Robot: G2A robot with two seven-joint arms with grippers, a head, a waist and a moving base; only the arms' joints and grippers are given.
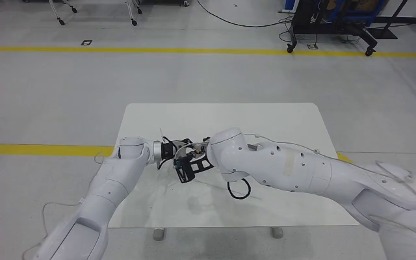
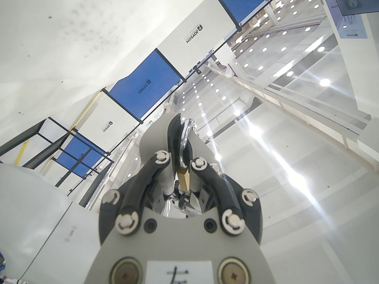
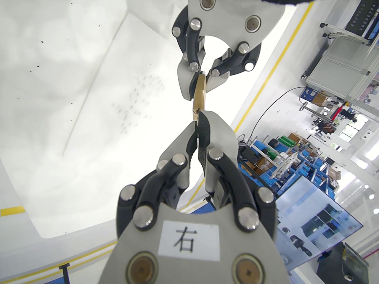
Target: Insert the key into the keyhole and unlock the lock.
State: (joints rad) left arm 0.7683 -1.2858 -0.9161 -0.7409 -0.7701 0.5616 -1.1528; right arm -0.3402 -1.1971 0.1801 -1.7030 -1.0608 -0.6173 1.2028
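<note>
Nearest, in the right wrist view, the right gripper (image 3: 197, 132) is clenched, its ribbed pads (image 3: 204, 137) pressed flat together with the tips right up against the end of the lock (image 3: 200, 94). No key metal shows between them. I judge the key is pinched there with its blade at or already in the keyhole, which sits on the brass end face touching those tips.

Just beyond, the lock hangs in the air above the table (image 1: 286, 123), with its keyhole end turned toward the right gripper. Farther still, the left gripper (image 2: 181, 140) grasps the other end. In the left wrist view its fingers are closed on the silver shackle (image 2: 186, 132) and the top of the brass body. From above, both grippers meet over the near middle of the table.

The step in hand looks like insertion, at or close to its end. How deep the key sits cannot be told.

Next, if the blade is fully home, the right wrist should roll about the key's own axis while the left holds the lock firm against the twist. If not, it needs a short straight push along that axis first, with the two grippers kept in line.
</note>
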